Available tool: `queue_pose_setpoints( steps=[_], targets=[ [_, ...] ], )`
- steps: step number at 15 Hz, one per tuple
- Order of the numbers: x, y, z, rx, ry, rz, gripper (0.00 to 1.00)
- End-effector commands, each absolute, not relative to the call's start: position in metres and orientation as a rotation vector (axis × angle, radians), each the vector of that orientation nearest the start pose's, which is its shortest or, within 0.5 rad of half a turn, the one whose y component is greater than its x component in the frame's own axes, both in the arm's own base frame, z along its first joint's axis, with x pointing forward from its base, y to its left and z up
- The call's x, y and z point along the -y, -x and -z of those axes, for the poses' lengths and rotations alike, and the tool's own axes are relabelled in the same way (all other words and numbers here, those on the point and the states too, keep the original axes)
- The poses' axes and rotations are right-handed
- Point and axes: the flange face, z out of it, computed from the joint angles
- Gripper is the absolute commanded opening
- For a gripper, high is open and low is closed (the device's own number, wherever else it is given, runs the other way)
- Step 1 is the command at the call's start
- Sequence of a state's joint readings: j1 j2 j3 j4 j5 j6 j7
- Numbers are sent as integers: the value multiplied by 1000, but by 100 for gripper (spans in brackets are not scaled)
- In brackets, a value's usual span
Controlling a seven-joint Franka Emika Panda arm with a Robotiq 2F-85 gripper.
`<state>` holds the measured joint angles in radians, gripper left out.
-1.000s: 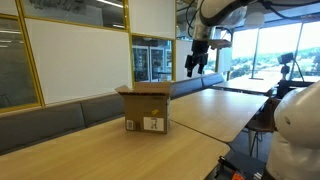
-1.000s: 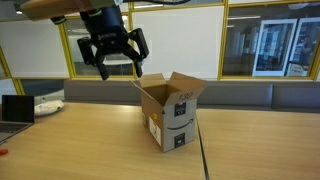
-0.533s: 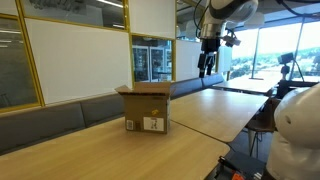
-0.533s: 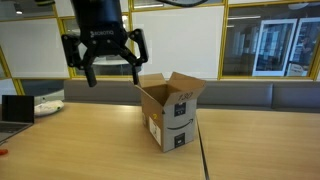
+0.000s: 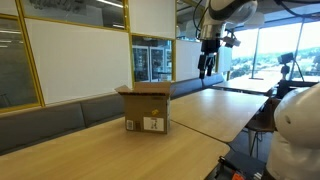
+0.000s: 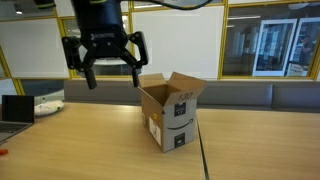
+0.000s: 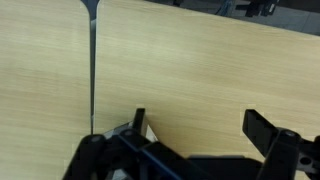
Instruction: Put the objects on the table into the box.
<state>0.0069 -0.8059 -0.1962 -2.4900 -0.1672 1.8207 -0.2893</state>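
An open brown cardboard box stands on the wooden table, flaps up; it also shows in an exterior view. My gripper hangs high in the air, well above and to one side of the box, fingers spread wide and empty. In the wrist view the two black fingers frame bare wood and hold nothing. No loose objects show on the table near the box.
Wooden tables meet at a seam. A laptop and a white item lie on the same table as the box. Benches and glass walls line the back. A white robot body sits near the edge.
The gripper sank slightly and shifted away from the box between one second ago and half a second ago, rotating too; since then it has barely moved. It stays open.
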Motion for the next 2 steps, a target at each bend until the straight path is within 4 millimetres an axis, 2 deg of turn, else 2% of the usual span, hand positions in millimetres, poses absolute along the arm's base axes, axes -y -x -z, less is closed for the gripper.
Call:
queue_pose_setpoints(
  steps=[1,2],
  targets=[
    [86,-316,-551,288,3172,191,100],
    [86,-316,-551,288,3172,191,100]
  ],
)
